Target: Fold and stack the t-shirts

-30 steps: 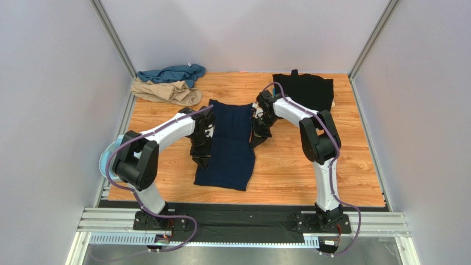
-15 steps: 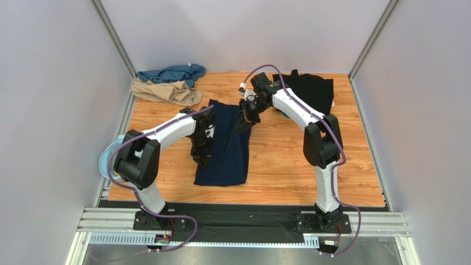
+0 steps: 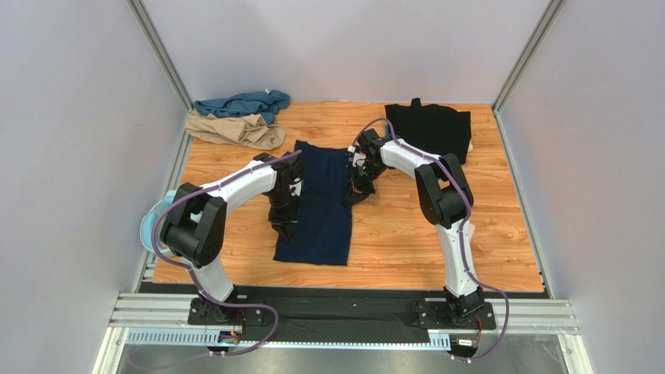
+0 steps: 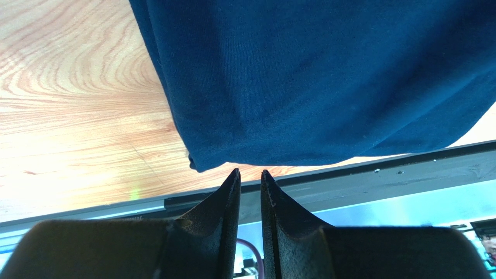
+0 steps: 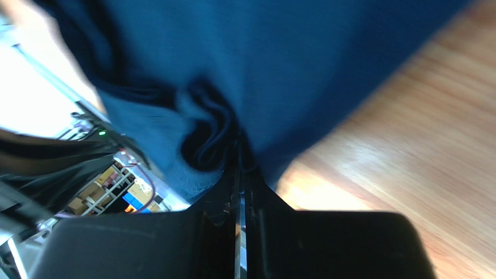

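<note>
The dark navy t-shirt (image 3: 324,214) lies as a long strip in the middle of the table, its right side folded inward. My right gripper (image 3: 353,199) is shut on a bunched piece of that right edge; the right wrist view shows the navy t-shirt (image 5: 262,70) gathered at the gripper (image 5: 241,156). At the shirt's left edge my left gripper (image 3: 285,224) stands narrowly open. In the left wrist view the gripper (image 4: 250,172) has nothing between its tips, just short of the navy t-shirt (image 4: 320,75). A black t-shirt (image 3: 433,128) lies flat at the back right. Teal (image 3: 242,103) and tan (image 3: 234,131) t-shirts lie crumpled at the back left.
A pale blue ring (image 3: 147,226) sits beside the left arm's elbow at the table's left edge. Grey walls close in the table on three sides. Bare wood (image 3: 437,234) lies right of the navy shirt.
My right gripper lifted the navy shirt's right side toward the back, then came back down near the middle. The shirt is narrower than before. The left arm has hardly moved.
</note>
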`<state>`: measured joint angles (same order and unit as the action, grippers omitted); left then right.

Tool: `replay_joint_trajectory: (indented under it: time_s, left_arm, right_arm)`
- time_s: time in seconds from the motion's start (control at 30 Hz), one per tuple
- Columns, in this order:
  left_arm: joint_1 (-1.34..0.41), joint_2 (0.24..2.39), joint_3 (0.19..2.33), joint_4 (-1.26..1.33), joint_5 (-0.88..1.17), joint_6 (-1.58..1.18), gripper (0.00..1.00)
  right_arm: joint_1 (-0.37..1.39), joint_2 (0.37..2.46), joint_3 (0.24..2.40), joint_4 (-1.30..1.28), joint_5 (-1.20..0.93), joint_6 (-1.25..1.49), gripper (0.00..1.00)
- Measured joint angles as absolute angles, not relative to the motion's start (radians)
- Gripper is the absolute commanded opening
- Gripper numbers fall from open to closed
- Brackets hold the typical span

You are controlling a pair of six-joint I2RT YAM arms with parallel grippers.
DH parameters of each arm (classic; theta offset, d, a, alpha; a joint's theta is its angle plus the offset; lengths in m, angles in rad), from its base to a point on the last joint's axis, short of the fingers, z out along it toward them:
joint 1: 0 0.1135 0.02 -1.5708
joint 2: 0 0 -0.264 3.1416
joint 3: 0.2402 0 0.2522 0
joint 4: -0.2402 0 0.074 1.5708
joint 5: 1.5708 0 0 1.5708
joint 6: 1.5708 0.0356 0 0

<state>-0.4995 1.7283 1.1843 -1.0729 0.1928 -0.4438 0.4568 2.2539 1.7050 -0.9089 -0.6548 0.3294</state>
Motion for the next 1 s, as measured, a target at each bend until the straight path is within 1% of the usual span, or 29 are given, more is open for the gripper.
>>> replay_joint_trajectory:
  time_s: [0.03,0.17,0.3,0.53,0.8,1.0]
  left_arm:
    - [-0.500,1.728,1.184,-1.073,0.193,-0.444,0.26]
    - [-0.500,1.728,1.185,-1.073,0.193,-0.444,0.25]
    - [-0.500,1.731,1.187,-1.077,0.192,-0.443,0.26]
    - [-0.500,1.732,1.187,-1.081,0.171,-0.443,0.27]
    - [-0.501,1.732,1.164,-1.058,0.169,-0.445,0.27]
    - [-0.511,1.732,1.159,-1.008,0.163,-0.460,0.27]
  right_arm:
    - [0.456,2.254,1.693,-0.912,-0.643,0.330,0.00]
    - [0.456,2.254,1.658,-0.900,-0.640,0.336,0.24]
    - [0.456,2.254,1.664,-0.900,-0.647,0.339,0.31]
    - [0.460,2.252,1.697,-0.905,-0.607,0.339,0.32]
    - [0.435,2.251,1.826,-0.923,-0.499,0.334,0.30]
    - [0.418,2.188,1.835,-0.957,-0.456,0.317,0.30]
